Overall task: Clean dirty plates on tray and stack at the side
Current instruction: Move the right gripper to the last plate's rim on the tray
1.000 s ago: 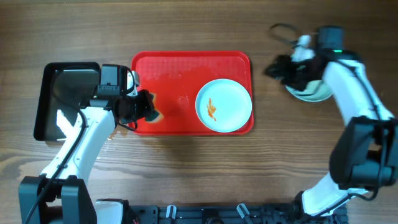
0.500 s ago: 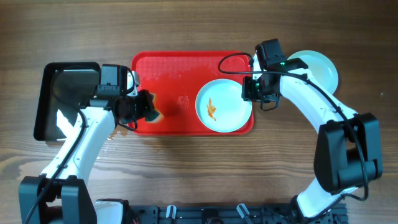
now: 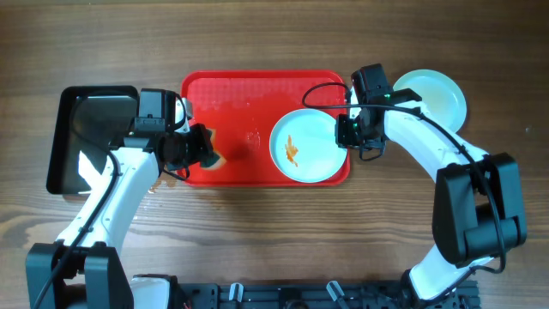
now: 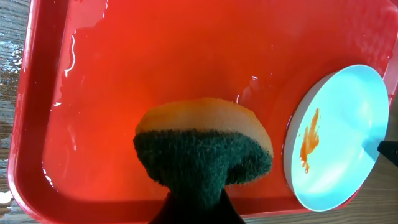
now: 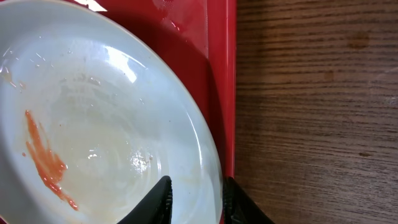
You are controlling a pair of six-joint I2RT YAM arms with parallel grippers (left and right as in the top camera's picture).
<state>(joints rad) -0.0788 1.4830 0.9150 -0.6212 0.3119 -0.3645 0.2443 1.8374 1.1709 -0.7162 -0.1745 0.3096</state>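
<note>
Left arm first: my left gripper [image 3: 202, 148] is clamped on the sponge [image 4: 205, 146], yellow body with a green scrub face. It's squeezed at the bottom so it bulges out above the jaws. It hangs over the red tray [image 3: 249, 94] near the 8 o'clock corner, and the tray floor there looks wet and shiny.

The dirty plate [image 3: 309, 146] sits at the 4 o'clock end of the tray, right up against the rim. Its orange smear [image 3: 292, 151] is a bit toward 9 o'clock from the plate's centre.

My right gripper [image 5: 196, 199] is at the plate's 2 o'clock edge. The jaws are narrow, one finger inside the dish and one outside over the tray rim, with the plate's rim between them. Honestly can't tell if they're actually biting down on it.

A second plate [image 3: 437, 94] is on the wooden table [image 3: 257, 257] off the tray, out toward 2 o'clock. A black tray [image 3: 64, 129] lies at the red tray's 9 o'clock side.
</note>
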